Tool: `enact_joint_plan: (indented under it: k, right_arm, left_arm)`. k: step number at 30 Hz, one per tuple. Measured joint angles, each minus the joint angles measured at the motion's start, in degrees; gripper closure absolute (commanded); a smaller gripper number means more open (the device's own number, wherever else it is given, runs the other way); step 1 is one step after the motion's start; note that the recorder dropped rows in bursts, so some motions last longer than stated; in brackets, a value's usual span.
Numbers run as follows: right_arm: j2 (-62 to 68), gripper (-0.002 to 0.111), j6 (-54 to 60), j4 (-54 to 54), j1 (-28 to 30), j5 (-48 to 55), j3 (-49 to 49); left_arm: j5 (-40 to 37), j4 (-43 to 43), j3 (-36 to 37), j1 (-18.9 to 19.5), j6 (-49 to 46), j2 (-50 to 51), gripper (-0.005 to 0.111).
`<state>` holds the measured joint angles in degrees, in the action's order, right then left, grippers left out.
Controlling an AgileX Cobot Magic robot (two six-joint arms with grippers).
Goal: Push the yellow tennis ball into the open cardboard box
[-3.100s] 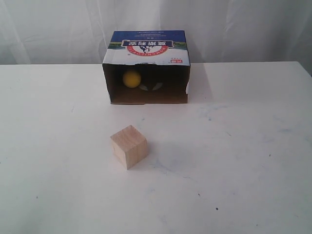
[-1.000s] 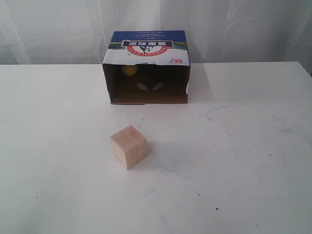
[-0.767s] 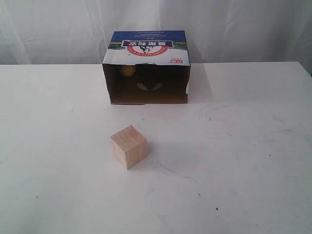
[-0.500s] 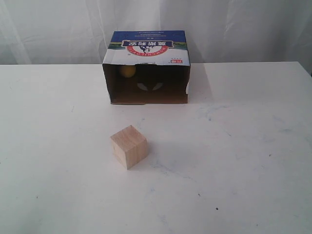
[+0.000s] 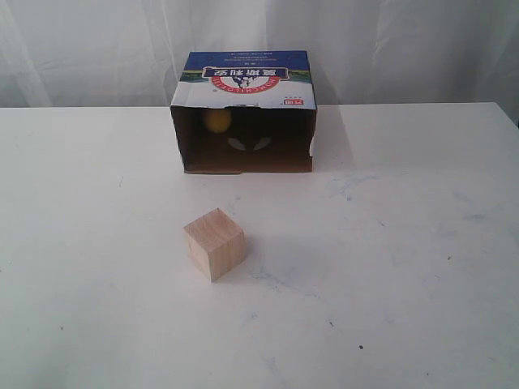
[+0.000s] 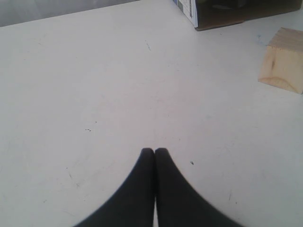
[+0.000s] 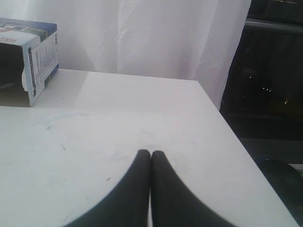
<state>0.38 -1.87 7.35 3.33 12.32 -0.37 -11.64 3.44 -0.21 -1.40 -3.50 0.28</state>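
Note:
The yellow tennis ball [image 5: 216, 120] shows dimly inside the open cardboard box [image 5: 243, 81], deep in its dark interior toward the left wall. The box lies on its side at the back of the white table, its opening facing the camera and its blue-and-white printed panel on top. A corner of the box [image 6: 227, 12] appears in the left wrist view, and its side [image 7: 33, 66] in the right wrist view. My left gripper [image 6: 154, 151] is shut and empty above bare table. My right gripper [image 7: 151, 153] is also shut and empty. Neither gripper appears in the exterior view.
A pale wooden cube [image 5: 214, 243] stands on the table [image 5: 389, 243] in front of the box; the cube [image 6: 284, 66] also shows in the left wrist view. White curtains hang behind. The table's right edge [image 7: 227, 132] drops to a dark area.
The ball has rolled from near the box's opening to deep inside, looking smaller and dimmer. Over the last second it has shifted only slightly. The cube and box have not moved.

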Motion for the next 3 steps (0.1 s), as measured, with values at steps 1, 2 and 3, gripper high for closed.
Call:
enact_joint_plan:
  k: [1, 2, 3]
  right_arm:
    - [0.0, 0.108, 0.0, 0.0, 0.0, 0.0, 0.0]
    - [0.0, 0.108, 0.0, 0.0, 0.0, 0.0, 0.0]
    - [0.0, 0.108, 0.0, 0.0, 0.0, 0.0, 0.0]
  left_arm:
    - [0.0, 0.0, 0.0, 0.0, 0.0, 0.0, 0.107]
    - [0.0, 0.0, 0.0, 0.0, 0.0, 0.0, 0.107]
    - [0.0, 0.0, 0.0, 0.0, 0.0, 0.0, 0.107]
